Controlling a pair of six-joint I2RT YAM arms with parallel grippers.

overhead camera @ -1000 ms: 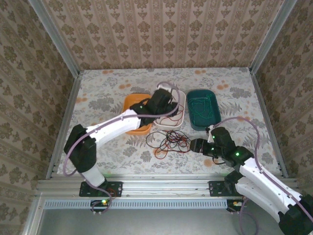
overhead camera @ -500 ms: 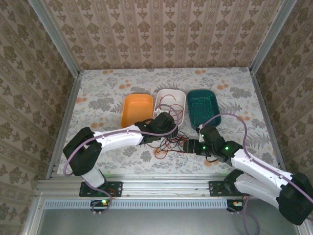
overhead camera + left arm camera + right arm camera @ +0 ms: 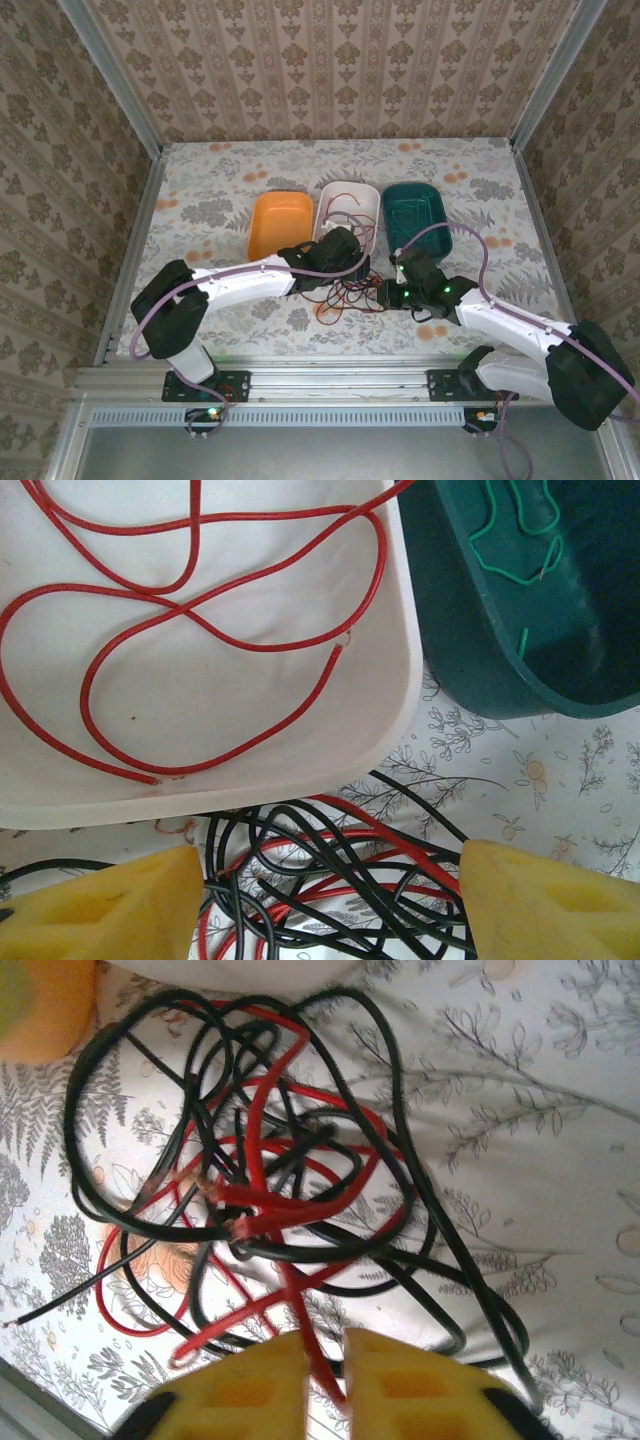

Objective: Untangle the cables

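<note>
**Top external.** Your left gripper (image 3: 348, 275) and right gripper (image 3: 386, 293) meet over the tangle (image 3: 335, 300) of black and red cables. It lies on the table (image 3: 200, 190), just in front of the white tray (image 3: 350, 188) and the green tray (image 3: 440, 205).

**Left wrist.** The left fingers (image 3: 100, 915) stand apart on either side of the tangle and grip nothing. One red cable (image 3: 200, 620) lies loose in the white tray, and a green cable (image 3: 505, 540) lies in the green tray.

**Right wrist.** The right fingers (image 3: 400, 1390) are pressed together and appear to pinch a red strand (image 3: 298, 1315) at the near edge of the knot.

**Assessment.** The step in hand is separating red from black. Your next move calls for a slow draw on the pinched strand away from the knot while the left gripper pins the black loops. Otherwise the whole bundle is likely to drag along.
</note>
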